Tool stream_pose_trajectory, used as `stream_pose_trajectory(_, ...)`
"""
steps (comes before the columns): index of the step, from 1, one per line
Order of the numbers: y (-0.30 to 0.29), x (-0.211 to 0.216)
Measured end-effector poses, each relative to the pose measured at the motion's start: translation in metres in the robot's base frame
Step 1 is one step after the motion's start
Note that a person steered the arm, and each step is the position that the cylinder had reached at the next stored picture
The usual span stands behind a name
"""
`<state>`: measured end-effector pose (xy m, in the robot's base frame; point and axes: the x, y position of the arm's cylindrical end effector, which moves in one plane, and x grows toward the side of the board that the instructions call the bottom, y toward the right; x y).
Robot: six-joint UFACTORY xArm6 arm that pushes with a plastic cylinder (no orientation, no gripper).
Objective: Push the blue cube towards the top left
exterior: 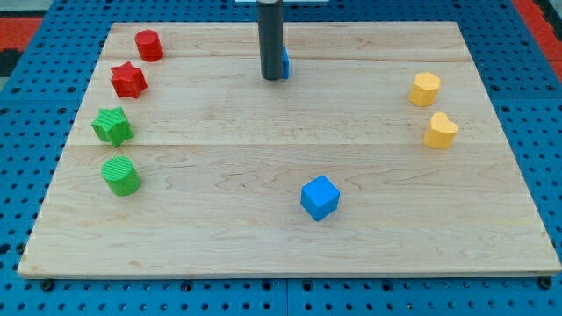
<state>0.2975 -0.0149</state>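
Observation:
The blue cube (320,197) sits on the wooden board (228,219) a little right of centre, towards the view's bottom. My tip (271,77) is at the view's top centre, low over the board, well beyond the cube. A second blue block (284,62) is mostly hidden behind the rod, just right of it; its shape cannot be made out.
At the view's left stand a red cylinder (148,45), a red star (128,80), a green star (112,125) and a green cylinder (120,175). At the right are a yellow hexagon block (425,89) and a yellow heart-like block (441,131).

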Motion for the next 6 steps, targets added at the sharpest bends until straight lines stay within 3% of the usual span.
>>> stream_pose_trajectory(1, 0.000, -0.033)
stream_pose_trajectory(2, 0.025, 0.019)
stream_pose_trajectory(4, 0.139, 0.221)
stream_pose_trajectory(5, 0.120, 0.290)
stream_pose_trajectory(6, 0.058, 0.240)
